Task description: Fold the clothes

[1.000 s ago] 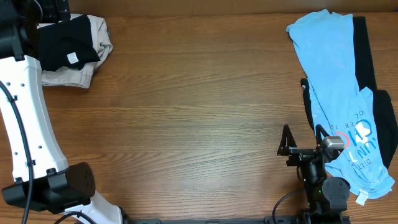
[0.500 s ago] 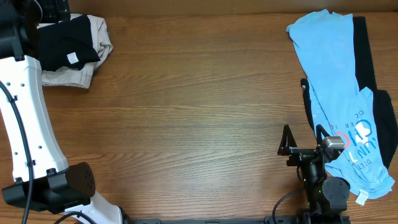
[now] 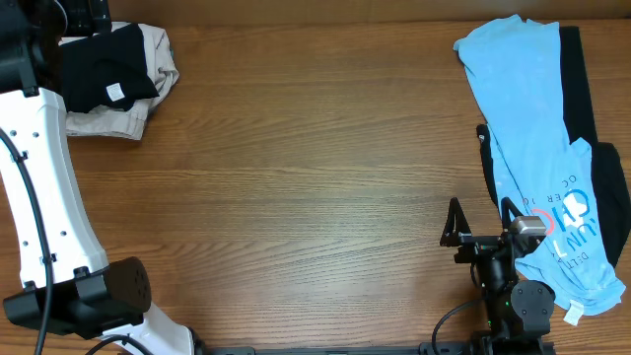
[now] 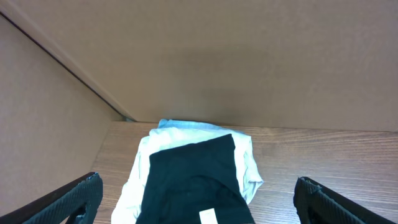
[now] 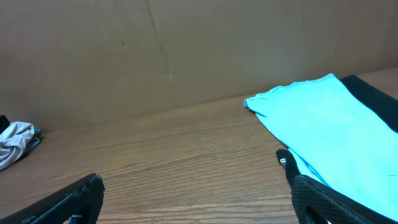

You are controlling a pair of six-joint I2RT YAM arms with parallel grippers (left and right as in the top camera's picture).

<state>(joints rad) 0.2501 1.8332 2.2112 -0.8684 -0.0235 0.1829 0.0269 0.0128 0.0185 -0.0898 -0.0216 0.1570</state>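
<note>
Overhead: seemingly between garments. Folded black T-shirt (image 3: 99, 64) far to the left of the right gripper (image 3: 480, 219), light blue T-shirts (image 3: 527, 108) heaped just to its right.

Left wrist: left gripper (image 4: 198, 183) spread wide, empty, black shirt just ahead.

Right wrist: spread wide, nothing held, blue cloth ahead-right.

Next, probably: lower the left gripper to the black shirt's pile on the left.

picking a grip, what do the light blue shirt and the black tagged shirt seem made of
Light blue printed T-shirt: soft matte knit, likely cotton jersey, lying in limp folds. Black T-shirt with white tag: similar matte knit, probably cotton, no sheen.
</note>
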